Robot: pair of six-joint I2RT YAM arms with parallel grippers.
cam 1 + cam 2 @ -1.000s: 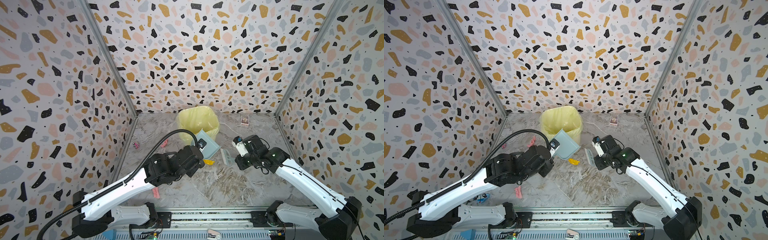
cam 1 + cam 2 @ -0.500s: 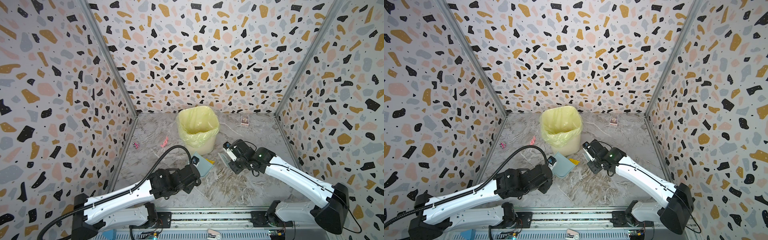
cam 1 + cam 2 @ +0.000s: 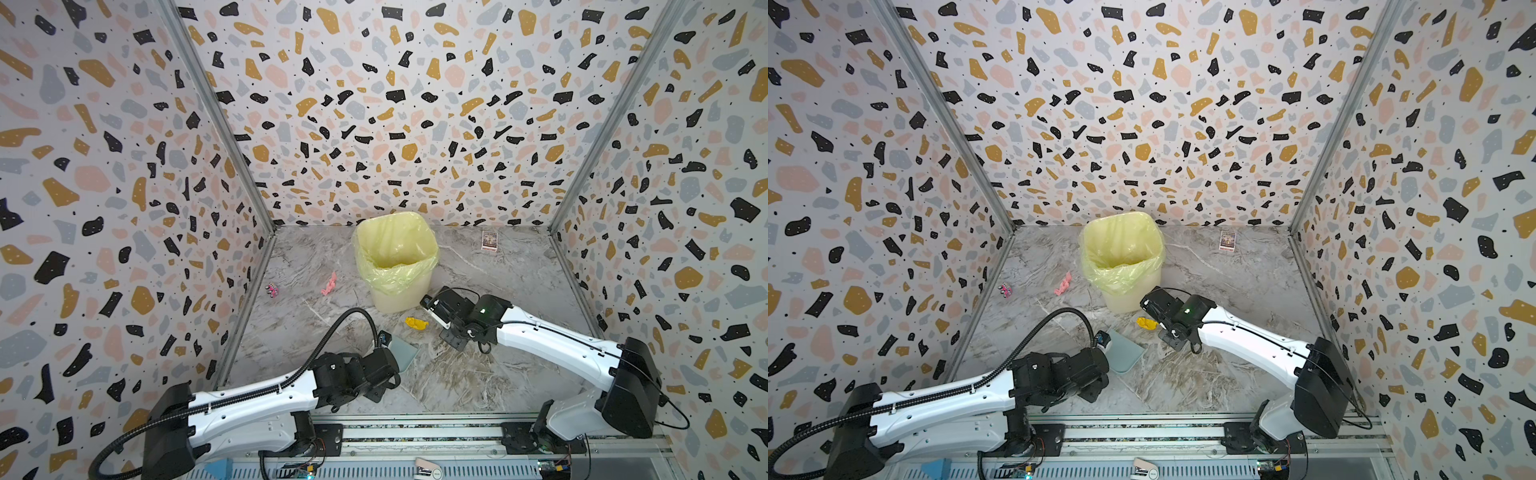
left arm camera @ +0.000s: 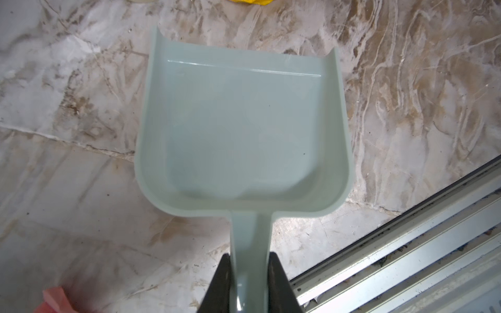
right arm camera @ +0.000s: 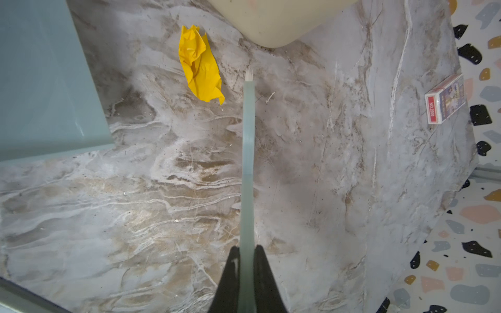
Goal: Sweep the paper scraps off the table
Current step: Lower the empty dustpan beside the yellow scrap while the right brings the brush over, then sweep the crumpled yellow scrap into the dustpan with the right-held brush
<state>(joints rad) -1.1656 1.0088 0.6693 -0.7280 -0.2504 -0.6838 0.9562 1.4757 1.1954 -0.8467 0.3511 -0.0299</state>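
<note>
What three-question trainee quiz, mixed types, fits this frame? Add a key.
1. True or false: the dustpan is empty.
2. The yellow scrap lies: A) in the bin, B) on the table, C) in the dustpan.
3. Fill in: the left gripper is shut on the dustpan's ____.
Key: 1 true; 2 B; 3 handle.

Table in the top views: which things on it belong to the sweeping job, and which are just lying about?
Belong to the job: yellow paper scrap, pink paper scrap, dustpan, brush, lined bin.
Just lying about: small printed box, pink-and-black toy.
</note>
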